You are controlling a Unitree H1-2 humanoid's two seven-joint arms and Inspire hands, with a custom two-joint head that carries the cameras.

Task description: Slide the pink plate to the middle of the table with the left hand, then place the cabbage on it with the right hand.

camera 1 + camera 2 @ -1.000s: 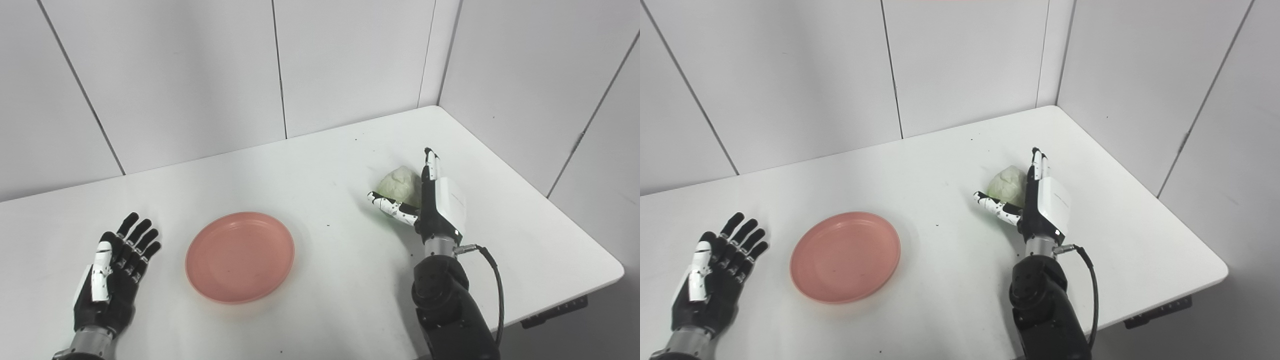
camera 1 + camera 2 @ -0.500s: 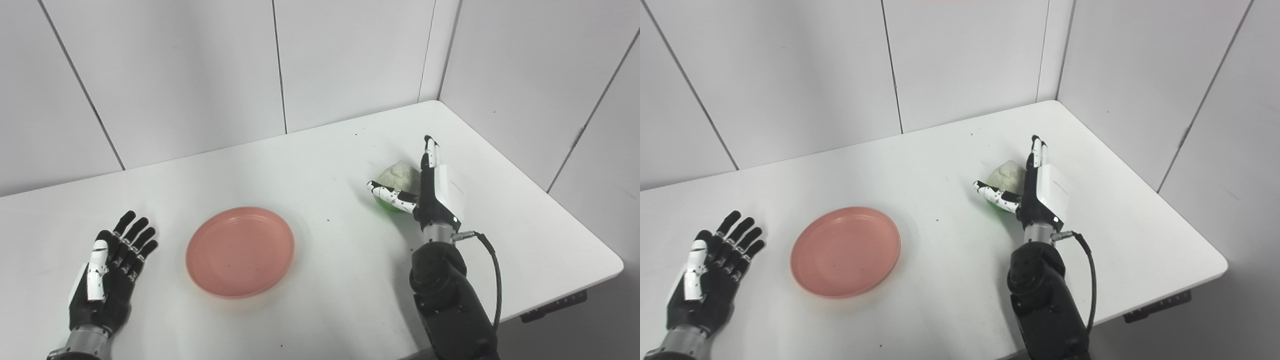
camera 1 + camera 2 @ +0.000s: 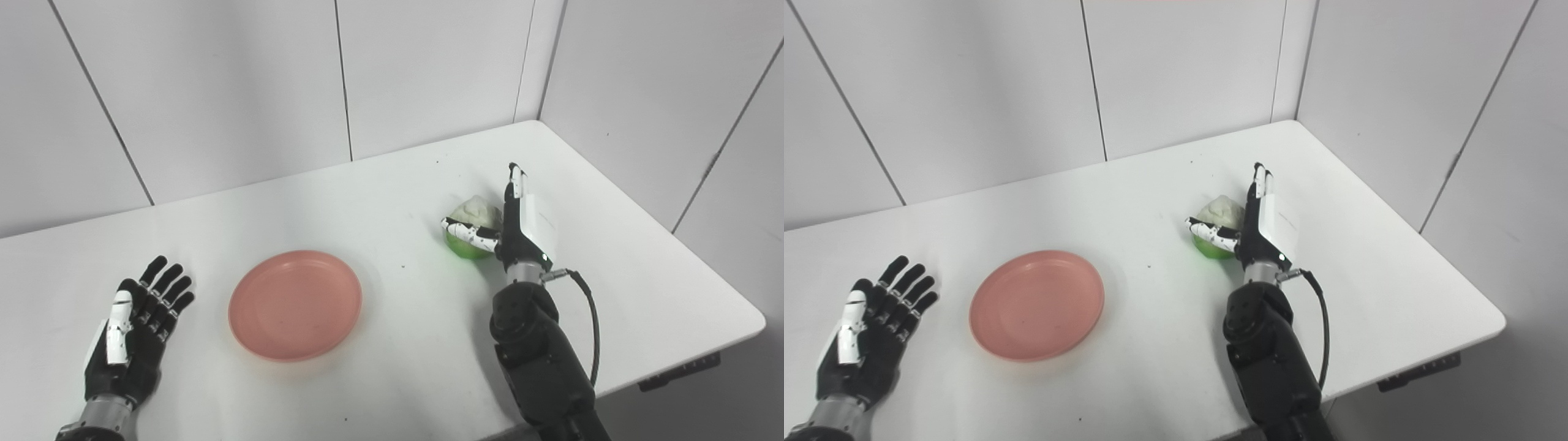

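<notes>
The pink plate [image 3: 294,304] lies flat on the white table [image 3: 380,177], left of the middle. A pale cabbage [image 3: 471,213] with a green underside sits to the right. My right hand [image 3: 522,228] stands on edge against the cabbage's right side. Its fingers point straight up and away, and its thumb reaches across the cabbage's near side, touching it. The fingers are not curled around it. My left hand [image 3: 131,331] rests palm up and open on the table, a short gap left of the plate, holding nothing.
White wall panels close off the table's back and right side, meeting in a corner behind the cabbage. The table's rounded front right corner [image 3: 756,318] lies right of my right arm. A black cable [image 3: 591,331] loops off the right wrist.
My right hand has moved a little to the left against the cabbage, which has tipped and now shows its green underside. The plate and my left hand have stayed where they were.
</notes>
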